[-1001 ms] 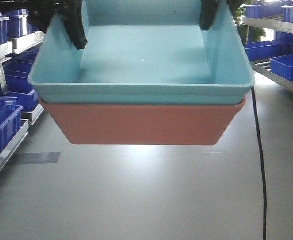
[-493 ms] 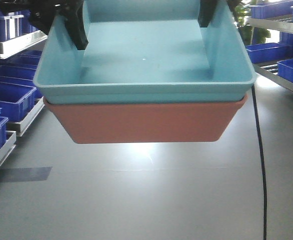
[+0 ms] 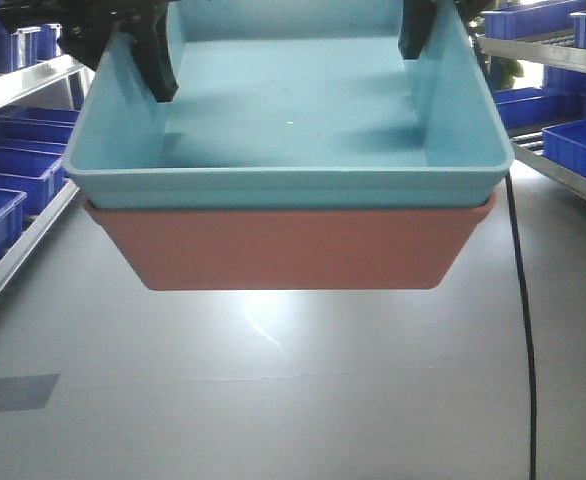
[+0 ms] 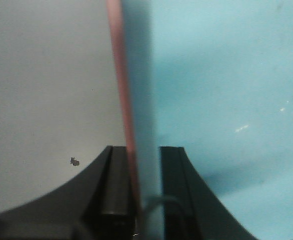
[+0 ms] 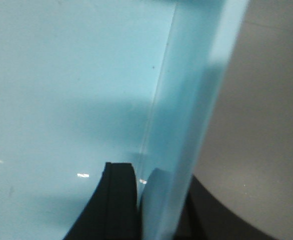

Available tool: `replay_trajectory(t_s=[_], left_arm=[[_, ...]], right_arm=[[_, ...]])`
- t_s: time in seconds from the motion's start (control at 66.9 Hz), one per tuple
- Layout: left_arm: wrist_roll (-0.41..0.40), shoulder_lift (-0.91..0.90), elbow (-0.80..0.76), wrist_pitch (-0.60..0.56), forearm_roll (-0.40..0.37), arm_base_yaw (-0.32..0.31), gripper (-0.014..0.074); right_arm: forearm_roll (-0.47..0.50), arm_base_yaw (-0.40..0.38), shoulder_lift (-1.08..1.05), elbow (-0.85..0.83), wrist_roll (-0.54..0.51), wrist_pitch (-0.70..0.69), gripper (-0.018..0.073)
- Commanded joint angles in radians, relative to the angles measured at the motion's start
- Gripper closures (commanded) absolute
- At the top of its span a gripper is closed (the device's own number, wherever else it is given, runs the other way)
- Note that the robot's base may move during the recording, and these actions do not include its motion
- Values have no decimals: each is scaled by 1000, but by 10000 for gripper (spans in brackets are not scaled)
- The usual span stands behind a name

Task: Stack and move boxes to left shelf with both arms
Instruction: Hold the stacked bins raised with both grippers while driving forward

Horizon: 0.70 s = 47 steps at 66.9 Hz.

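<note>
The light blue box (image 3: 293,130) sits nested inside the salmon-pink box (image 3: 288,245), and the pair hangs in the air above the grey floor. My left gripper (image 3: 153,50) is shut on their left walls. The left wrist view has the pink rim (image 4: 119,75) and the blue wall (image 4: 226,75) pinched in my left gripper (image 4: 142,165). On the stack's right wall my right gripper (image 3: 418,30) is shut, one finger inside the blue box (image 5: 61,75), the other outside it (image 5: 159,185). The left shelf (image 3: 28,85) stands at the left edge.
Dark blue crates (image 3: 18,165) fill the left shelf. Another steel rack (image 3: 548,50) with blue crates stands at the right. A black cable (image 3: 526,330) hangs down on the right. A dark patch (image 3: 13,392) marks the floor at lower left.
The left shelf, its crates and the floor patch have slid left and lower in the front view. The stacked boxes stay gripped at the same place in the view.
</note>
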Motion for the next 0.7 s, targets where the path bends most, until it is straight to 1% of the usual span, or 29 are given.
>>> replay_trajectory(t_s=[0.0,0.164,0.344,0.612,0.687], left_arm=[[21,-70,-55,-152,-143,-30,599],[21,-70,-55,-150,-135,-30,599],[21,-70,-55,-134,-91,-30,599],[21,-70,-55,-101,-94,-28,599],[21,-70,-55,-89,-94,-28,599]], right_arm=[[107,22,-58,-32,-30,-131,505],[112,22,-58,-32,-30,-150,505],[127,22,-58,-32,-30,-150,505],[132,22,-58,-32,-30,-147,505],[157,22,-58,-32,-30,-150,505]])
